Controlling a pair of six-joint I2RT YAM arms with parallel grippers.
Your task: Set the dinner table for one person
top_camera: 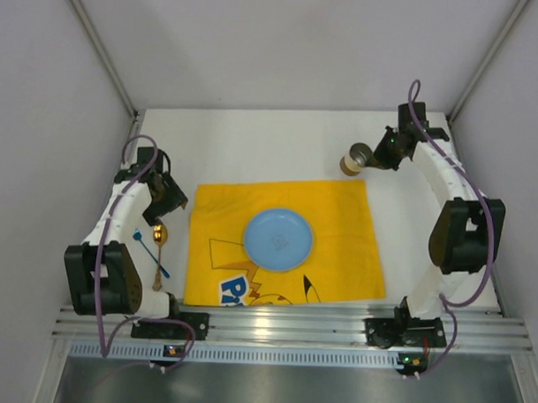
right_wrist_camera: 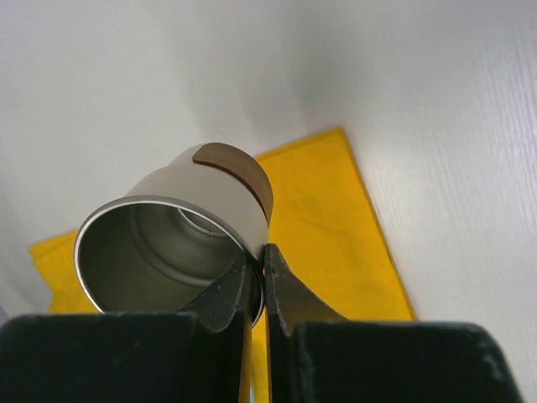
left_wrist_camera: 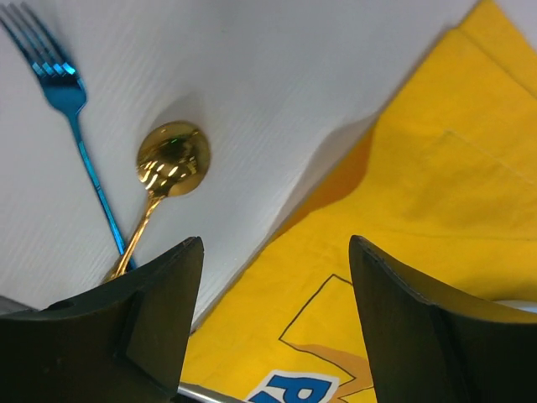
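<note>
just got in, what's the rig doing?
Table setting. The right tool is shut on the rim of a metal cup near the far right corner of the yellow mat. A blue plate sits mid-mat. The left tool hangs open over the mat's left edge; gold spoon and blue fork lie on the table beside it.

- Your dinner table [top_camera: 253, 139] is matt white, and close up you can see fine ribbed lines in it.
- The yellow mat [top_camera: 338, 248] is printed cloth, matt, with soft creases.
- The blue plate [top_camera: 277, 239] looks smooth with a faint sheen; you cannot tell its material.
- The spoon [left_wrist_camera: 172, 159] is gold metal, mirror-glossy.
- The fork [left_wrist_camera: 63, 84] is blue metal, polished.
- The cup [right_wrist_camera: 168, 243] is brushed metal inside and matt beige outside.
- The fingers [left_wrist_camera: 159, 327] of your left gripper [left_wrist_camera: 275, 319] look like matt black plastic.
</note>
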